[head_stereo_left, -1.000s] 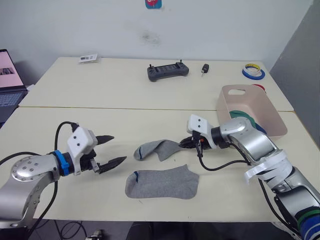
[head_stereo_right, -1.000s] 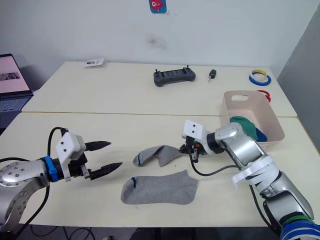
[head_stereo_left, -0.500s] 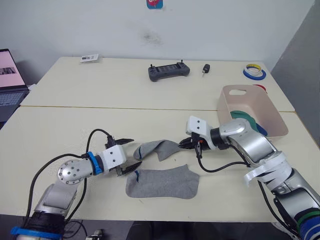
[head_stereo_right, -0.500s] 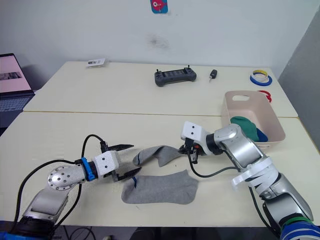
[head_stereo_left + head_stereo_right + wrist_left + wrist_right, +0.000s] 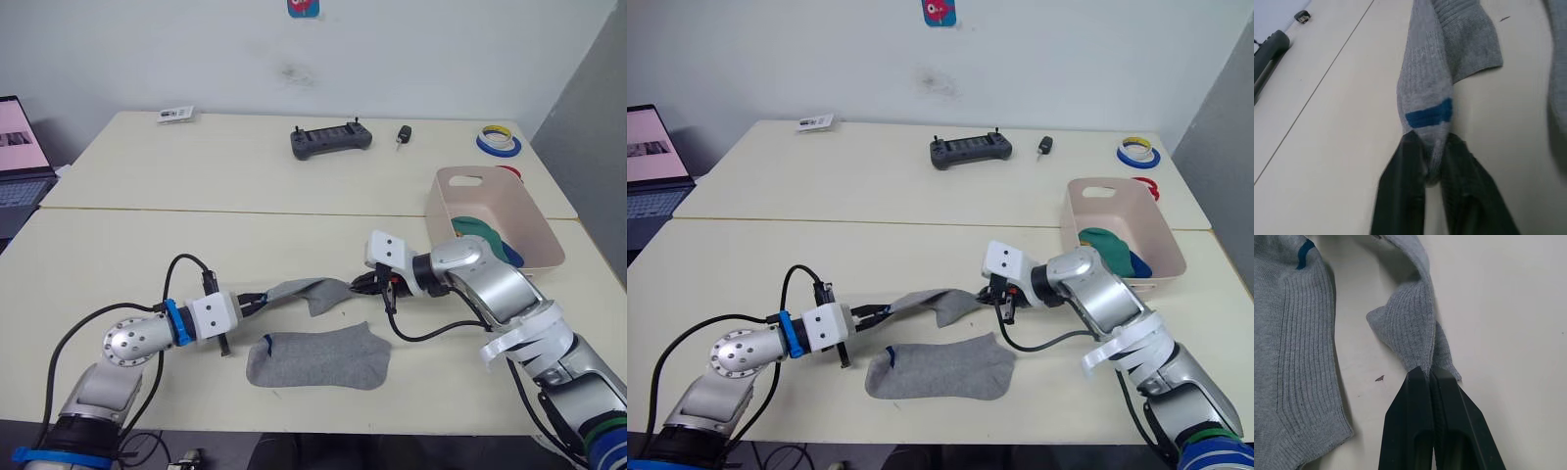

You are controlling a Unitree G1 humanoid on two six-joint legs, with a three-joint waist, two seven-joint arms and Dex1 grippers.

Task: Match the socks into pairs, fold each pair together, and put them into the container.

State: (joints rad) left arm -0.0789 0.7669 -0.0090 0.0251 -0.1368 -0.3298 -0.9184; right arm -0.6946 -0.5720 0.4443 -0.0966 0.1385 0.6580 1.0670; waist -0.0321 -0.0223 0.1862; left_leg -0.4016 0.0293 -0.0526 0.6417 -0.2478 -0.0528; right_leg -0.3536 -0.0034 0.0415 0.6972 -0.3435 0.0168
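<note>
**Two grey socks out, one pinched at both ends**

I see the left gripper (image 5: 257,303) and right gripper (image 5: 362,283) each clamped on the stretched sock (image 5: 304,291). The flat sock (image 5: 318,358) lies nearer the front table edge (image 5: 294,426). The container (image 5: 534,227) holds green and blue socks (image 5: 487,238).

Two pale tables (image 5: 245,176) against a white wall (image 5: 411,49).

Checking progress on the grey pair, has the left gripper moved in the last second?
Yes. The left gripper has moved in toward the stretched grey sock, and its jaws are now shut on it.
</note>
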